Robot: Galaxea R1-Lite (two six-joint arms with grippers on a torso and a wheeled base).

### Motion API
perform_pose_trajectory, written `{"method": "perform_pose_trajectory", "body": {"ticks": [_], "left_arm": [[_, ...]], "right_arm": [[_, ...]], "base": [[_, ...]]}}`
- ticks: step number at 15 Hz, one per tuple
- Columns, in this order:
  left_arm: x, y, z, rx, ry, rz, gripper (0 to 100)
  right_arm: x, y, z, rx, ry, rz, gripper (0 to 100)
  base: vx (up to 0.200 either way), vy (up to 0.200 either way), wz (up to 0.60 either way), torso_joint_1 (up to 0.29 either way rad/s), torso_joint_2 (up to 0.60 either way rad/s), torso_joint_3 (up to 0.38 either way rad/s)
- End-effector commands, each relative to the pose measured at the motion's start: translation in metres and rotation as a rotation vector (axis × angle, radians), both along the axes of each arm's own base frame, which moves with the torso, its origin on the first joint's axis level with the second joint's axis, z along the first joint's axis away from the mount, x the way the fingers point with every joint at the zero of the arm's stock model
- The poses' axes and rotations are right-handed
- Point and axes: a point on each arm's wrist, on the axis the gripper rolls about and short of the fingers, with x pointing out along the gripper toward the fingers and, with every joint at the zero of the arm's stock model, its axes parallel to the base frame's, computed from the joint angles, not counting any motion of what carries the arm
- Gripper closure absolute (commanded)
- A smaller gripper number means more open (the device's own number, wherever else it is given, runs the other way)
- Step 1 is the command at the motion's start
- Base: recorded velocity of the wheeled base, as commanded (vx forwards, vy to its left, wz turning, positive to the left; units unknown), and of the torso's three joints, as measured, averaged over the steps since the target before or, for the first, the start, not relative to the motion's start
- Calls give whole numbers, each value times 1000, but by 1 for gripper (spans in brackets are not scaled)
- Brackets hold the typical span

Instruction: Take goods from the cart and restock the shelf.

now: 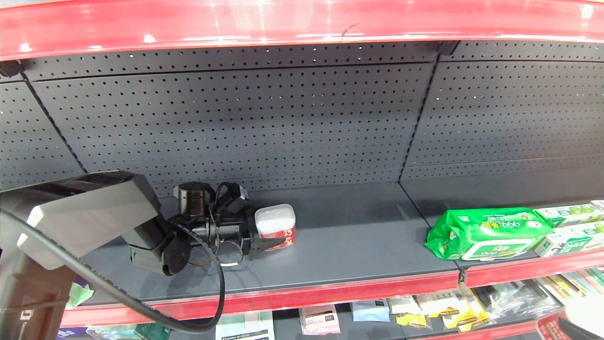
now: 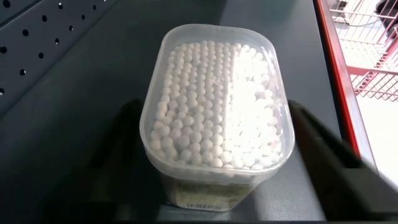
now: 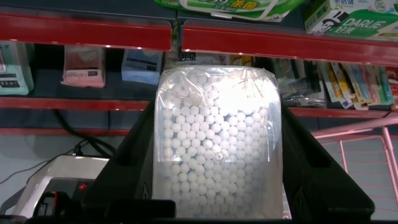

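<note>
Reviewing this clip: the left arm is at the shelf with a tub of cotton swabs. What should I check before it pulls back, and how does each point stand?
1. Cotton swab tub upright on the shelf: ok.
2. Left gripper free of the tub: cannot tell.
3. Tub set back from the shelf's red front edge: ok.
4. Bare shelf between the tub and the green wipes pack for the next item: ok.
5. Right gripper shut on the second swab pack: ok.
</note>
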Motion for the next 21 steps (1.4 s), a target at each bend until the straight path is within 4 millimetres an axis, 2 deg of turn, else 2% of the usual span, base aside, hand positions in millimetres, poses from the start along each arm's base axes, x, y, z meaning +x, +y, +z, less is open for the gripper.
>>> {"method": "perform_pose_trajectory", "body": {"ticks": [1, 15, 21], "left_arm": [[0, 0, -1, 0, 3, 1, 100], [-6, 2, 5, -4, -14, -13, 100], [-17, 16, 10, -10, -32, 9, 100]], "right_arm": [[0, 0, 0, -1, 1, 1, 100], [3, 0, 1, 1, -3, 0, 100], [9, 0, 6, 2, 4, 1, 100]], "base": [[0, 0, 0, 0, 0, 0], [0, 0, 0, 0, 0, 0], [0, 0, 0, 0, 0, 0]]}}
